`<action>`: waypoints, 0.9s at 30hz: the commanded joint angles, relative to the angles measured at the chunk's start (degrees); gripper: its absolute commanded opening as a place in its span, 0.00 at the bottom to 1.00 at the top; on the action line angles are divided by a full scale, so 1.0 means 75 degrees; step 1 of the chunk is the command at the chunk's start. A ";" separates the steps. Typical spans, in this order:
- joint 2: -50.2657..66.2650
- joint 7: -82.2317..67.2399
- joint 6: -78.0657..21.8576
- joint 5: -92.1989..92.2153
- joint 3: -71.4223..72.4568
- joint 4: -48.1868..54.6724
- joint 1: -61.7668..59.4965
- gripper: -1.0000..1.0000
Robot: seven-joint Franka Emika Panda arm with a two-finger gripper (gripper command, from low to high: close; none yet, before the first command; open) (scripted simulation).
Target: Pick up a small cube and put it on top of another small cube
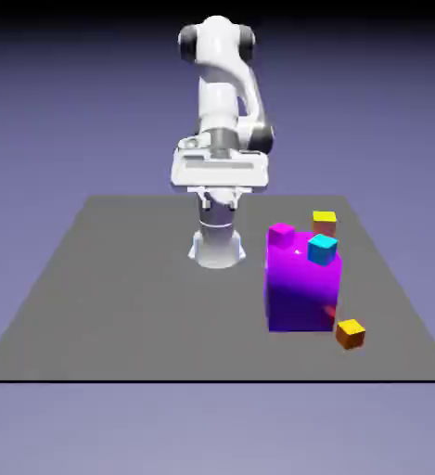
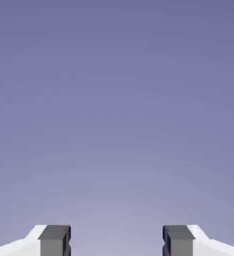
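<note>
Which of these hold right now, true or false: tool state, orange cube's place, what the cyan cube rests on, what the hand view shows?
1. The tool is open, with nothing between its fingertips. True.
2. The orange cube sits on top of the purple block. False: it is on the table, beside the purple block.
3. The cyan cube rests on the purple block. True.
4. The hand view shows the cyan cube between the fingertips. False: beyond them only the blue-violet backdrop shows.
</note>
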 commanded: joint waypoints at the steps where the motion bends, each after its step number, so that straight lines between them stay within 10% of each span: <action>1: 0.0277 0.0106 -0.0257 -0.0081 0.0149 0.0228 -0.0011 0.50; 27: 0.7476 0.2848 -0.6936 -0.2197 0.4025 0.6158 -0.0295 0.50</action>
